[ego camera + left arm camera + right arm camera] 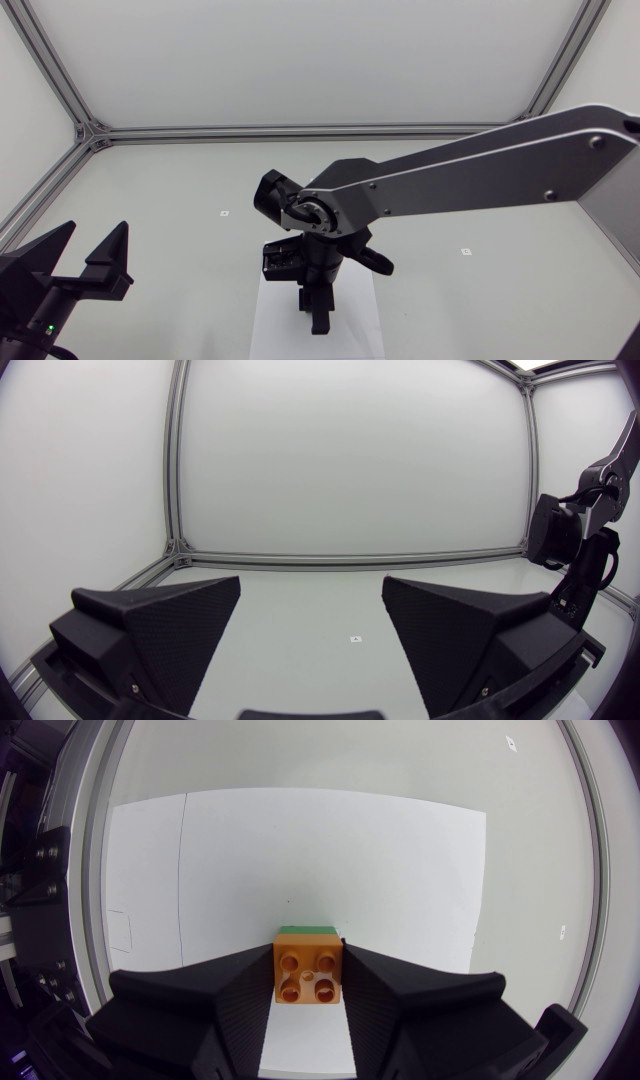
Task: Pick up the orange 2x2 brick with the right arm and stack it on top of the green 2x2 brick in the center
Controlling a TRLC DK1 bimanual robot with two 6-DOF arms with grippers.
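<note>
In the right wrist view the orange 2x2 brick (306, 974) sits studs-up between the two black fingers of my right gripper (307, 958), which is shut on it. A thin strip of the green 2x2 brick (306, 929) shows just past the orange one, partly hidden beneath it. In the head view my right arm comes in from the right, and its gripper (318, 318) points down over the white sheet (268, 322), hiding both bricks. My left gripper (90, 252) stands open at the near left, holding nothing (311, 622).
The white sheet (300, 850) lies at the table's middle. Small markers dot the table (224, 213) (465, 251). An aluminium frame (300, 131) runs along the table's far and side edges. From the left wrist view, my right arm (575, 555) shows ahead and to one side.
</note>
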